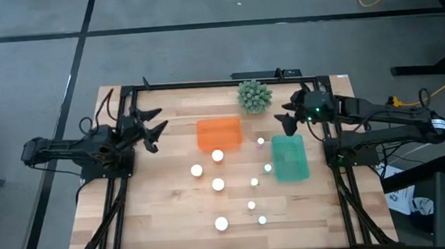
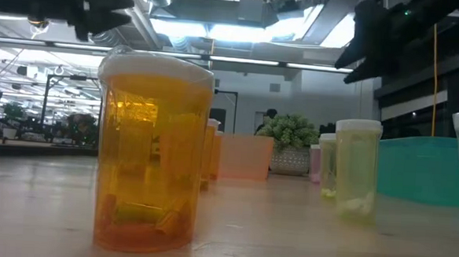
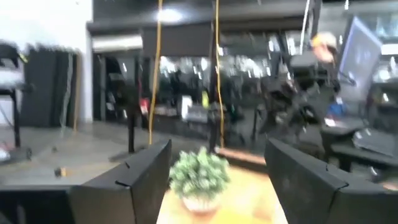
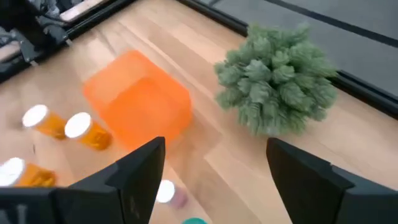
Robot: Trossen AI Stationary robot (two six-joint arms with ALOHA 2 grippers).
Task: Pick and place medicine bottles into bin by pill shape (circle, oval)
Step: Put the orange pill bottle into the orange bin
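- Wooden tabletop carries all nine medicine bottles, white caps up, loose in the middle and toward the near edge; none in either bin yet.
- Orange bin sits mid-tabletop toward the far side; teal bin just right of it, slightly nearer. Both look empty.
- Four wide-capped bottles cluster below the orange bin, one cap just beside its near edge. Narrow ones trail toward the teal bin; one sits just beside its left wall, another in the gap between the bins.
- Left claw is spread wide, holding nothing, hanging left of the orange bin, well apart from any bottle.
- Right claw is also wide and empty, above the far end of the teal bin, near the green plant ball; its wrist view looks down on the orange bin and plant.
- Step: looks like the start, no pick made yet.
- Risks: pill shape can't be read from above, so a wrong-bin drop is likely; only the low view shows contents of the amber bottle.
- Bottles beside bin walls leave little finger room; a descent could shove the bin or tip a neighbour.
- Right arm swinging low could clip the plant.
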